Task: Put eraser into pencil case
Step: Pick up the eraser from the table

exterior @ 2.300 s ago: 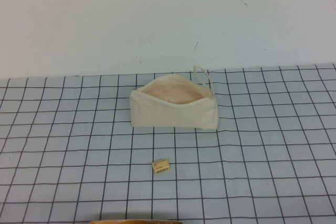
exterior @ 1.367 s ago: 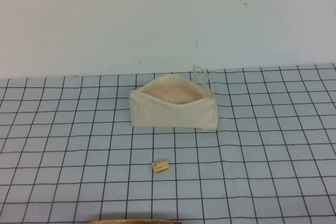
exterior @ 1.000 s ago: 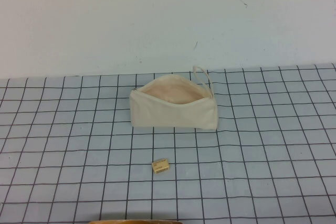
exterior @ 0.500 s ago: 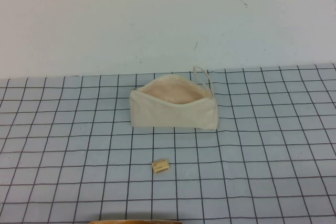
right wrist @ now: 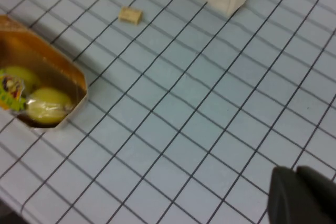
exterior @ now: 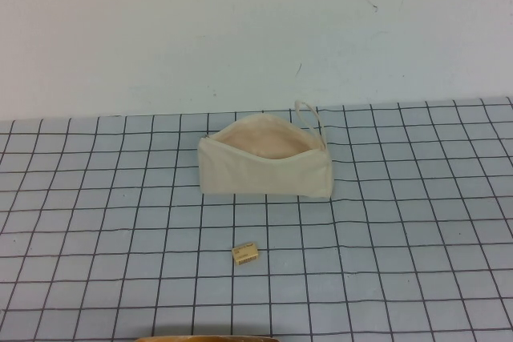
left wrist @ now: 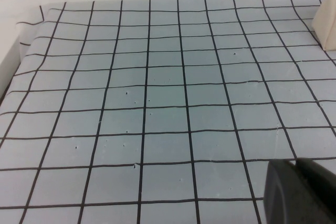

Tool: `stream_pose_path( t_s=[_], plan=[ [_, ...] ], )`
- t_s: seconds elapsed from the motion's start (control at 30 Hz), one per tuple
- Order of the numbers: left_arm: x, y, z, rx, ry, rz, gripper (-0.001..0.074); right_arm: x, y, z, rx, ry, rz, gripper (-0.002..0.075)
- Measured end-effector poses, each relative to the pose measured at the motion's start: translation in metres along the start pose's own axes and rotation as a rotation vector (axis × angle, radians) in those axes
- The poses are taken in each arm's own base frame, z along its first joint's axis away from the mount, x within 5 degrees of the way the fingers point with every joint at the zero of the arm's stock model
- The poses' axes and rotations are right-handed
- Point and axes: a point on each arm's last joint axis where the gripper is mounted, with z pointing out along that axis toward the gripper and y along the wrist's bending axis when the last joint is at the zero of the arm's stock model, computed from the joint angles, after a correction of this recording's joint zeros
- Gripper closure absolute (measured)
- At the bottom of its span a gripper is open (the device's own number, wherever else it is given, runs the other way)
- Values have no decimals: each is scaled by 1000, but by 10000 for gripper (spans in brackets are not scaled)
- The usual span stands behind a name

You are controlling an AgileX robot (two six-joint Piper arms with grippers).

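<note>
- The dark printing on the small tan rectangular eraser [exterior: 245,253], lower centre of the high view, is too small to read
- The cream fabric zip pencil case [left wrist: 326,23] is cut by the right edge of the left wrist view; only a corner shows
- The black left gripper [left wrist: 300,192] is cropped at the lower right corner there
- The black right gripper [right wrist: 303,196] is likewise cropped at its view's lower right corner
- An orange tray holding yellow wrapped items [right wrist: 79,85] is cut off at the left edge and blurred; its contents cannot be identified
</note>
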Motion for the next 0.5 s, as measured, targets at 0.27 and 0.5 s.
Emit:
stream_pose_path(
  t_s=[0.27, 0.5],
  plan=[
    [0, 0, 0, 0, 0, 0, 736, -52, -21, 29, -175, 144, -57, 727],
    [0, 0, 0, 0, 0, 0, 736, -73, 9, 92, -218, 369, -165, 727]
  ],
)
